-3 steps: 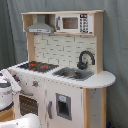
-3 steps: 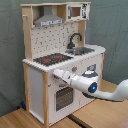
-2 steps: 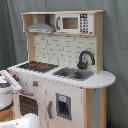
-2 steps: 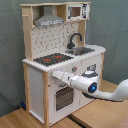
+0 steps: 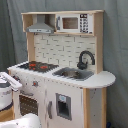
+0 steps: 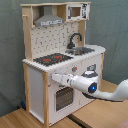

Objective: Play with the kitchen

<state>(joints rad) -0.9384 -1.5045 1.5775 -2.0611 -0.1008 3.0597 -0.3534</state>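
Turned in place at the kitchen [image 6: 60, 60] front since a second earlier, gripper [image 6: 54, 78] now over the oven door [image 6: 62, 98] just below the stovetop [image 6: 53, 59]. Stood against a grey curtain [image 5: 116, 45] on a wooden desk [image 6: 20, 119]. Could not tell whether fingers were spread or pressed together.

- A grey-green curtain [image 6: 115, 25] hangs behind everything in both exterior views.
- A wooden desk [image 6: 20, 120] shows in the second exterior view, made of light boards with a seam.
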